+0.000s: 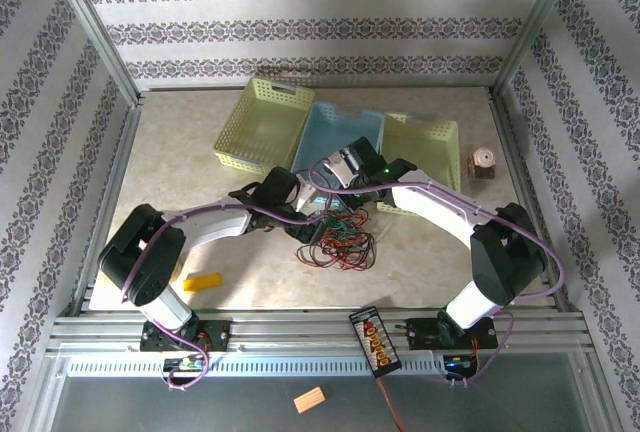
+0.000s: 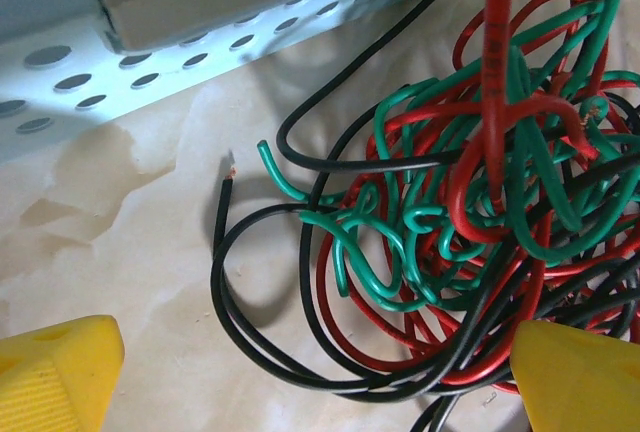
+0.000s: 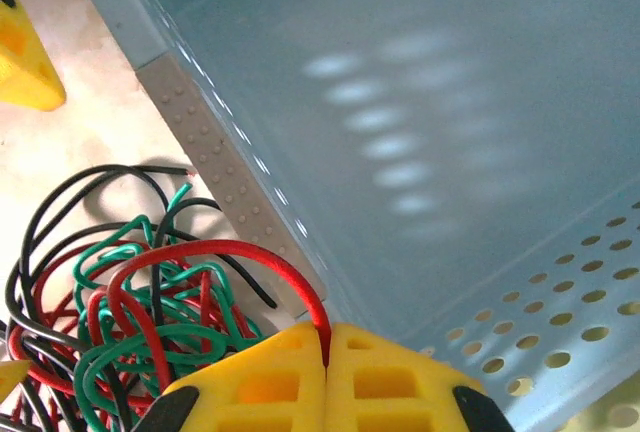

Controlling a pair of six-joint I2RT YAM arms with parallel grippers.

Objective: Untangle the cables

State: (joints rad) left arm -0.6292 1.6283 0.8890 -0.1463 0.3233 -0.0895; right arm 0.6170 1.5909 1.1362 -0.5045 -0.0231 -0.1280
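Pinching a red cable point(image 3: 230, 246), right pincer point(image 3: 327, 340) sits by blue basket point(image 3: 450, 102).

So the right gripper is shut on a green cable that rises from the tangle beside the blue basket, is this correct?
Not quite: the cable is red, not green. In the right wrist view, the right gripper is shut on a red cable that arches up from the tangle beside the blue basket.
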